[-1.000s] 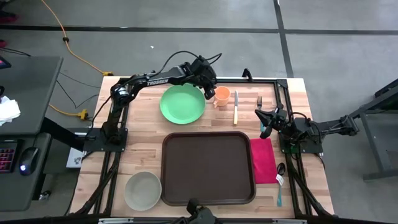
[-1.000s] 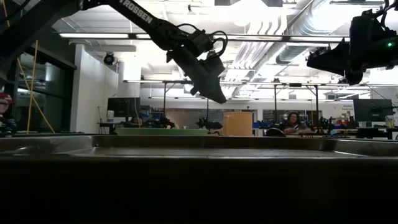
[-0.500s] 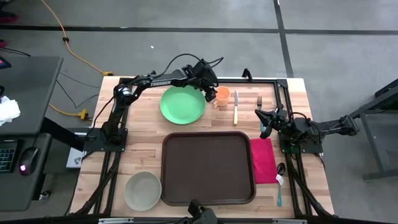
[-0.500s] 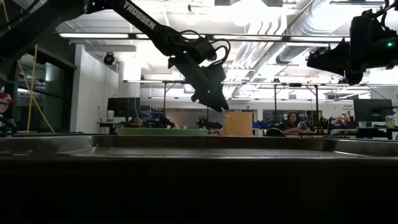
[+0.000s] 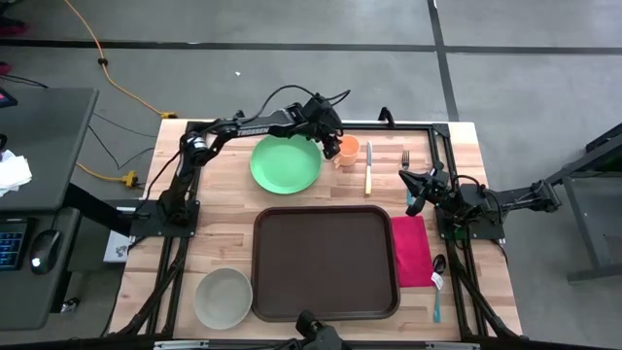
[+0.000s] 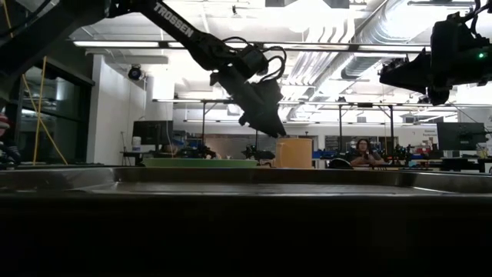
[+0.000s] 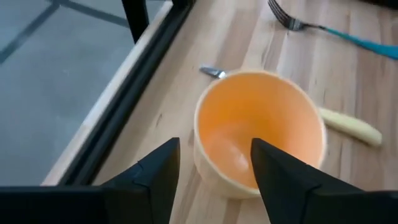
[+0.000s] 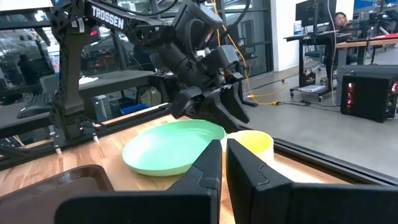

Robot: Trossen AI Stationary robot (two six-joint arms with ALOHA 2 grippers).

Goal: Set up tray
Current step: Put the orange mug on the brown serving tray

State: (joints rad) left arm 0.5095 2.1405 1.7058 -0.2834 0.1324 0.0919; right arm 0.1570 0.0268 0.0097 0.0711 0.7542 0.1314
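The dark brown tray [image 5: 326, 262] lies flat on the table's near middle. An orange cup [image 7: 258, 134] stands upright near the far edge, right of a green plate [image 5: 285, 162]. My left gripper [image 7: 214, 149] hangs open, slanting down just above the cup [image 5: 348, 149]. One finger is over the cup's hollow and the other outside its wall. In the right wrist view the left gripper [image 8: 233, 118] still stands clear of the rim. My right gripper [image 5: 416, 190] waits shut at the table's right side.
A knife [image 5: 368, 177] and a fork [image 5: 405, 159] lie right of the cup. A pink napkin [image 5: 410, 251] and a spoon [image 5: 438, 263] lie right of the tray. A grey-green bowl [image 5: 223, 297] stands at the near left. A black frame [image 7: 134, 93] runs along the far edge.
My left gripper has sunk a little, closing in on the orange cup. The cup has stayed where it was.
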